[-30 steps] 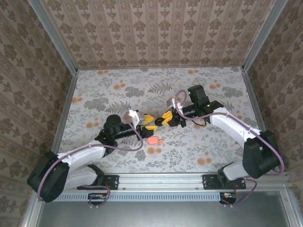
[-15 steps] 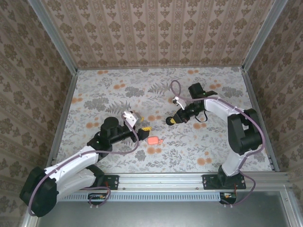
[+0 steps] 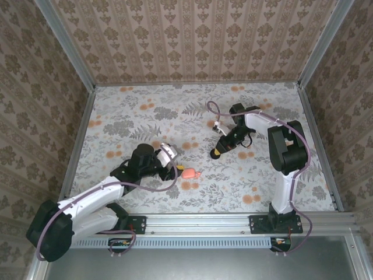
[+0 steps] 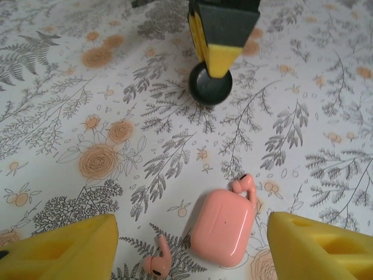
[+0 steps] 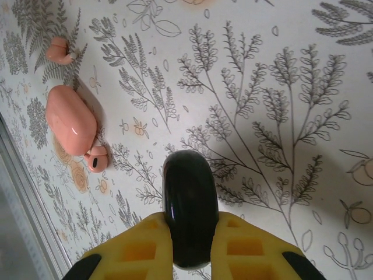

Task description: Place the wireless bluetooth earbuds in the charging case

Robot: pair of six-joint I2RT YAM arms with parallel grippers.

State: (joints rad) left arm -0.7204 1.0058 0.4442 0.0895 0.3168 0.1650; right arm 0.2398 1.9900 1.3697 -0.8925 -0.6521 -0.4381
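Right gripper [image 5: 187, 230], now drawn back rightward, pinches black disc [image 5: 186, 186]; left gripper [image 4: 189, 245] spread astride closed pink charging case [image 4: 224, 224]; first earbud [image 4: 243, 184] touching its right end, second earbud [image 4: 157, 262] just left.

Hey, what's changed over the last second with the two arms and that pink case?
The tools were close together over mid-table and have parted. The right tool drew back to the right, keeping the black disc clamped. The left tool came nearer to the charging case and now stands open on either side of it, not touching. The closed case has not moved. The earbuds lie outside it.
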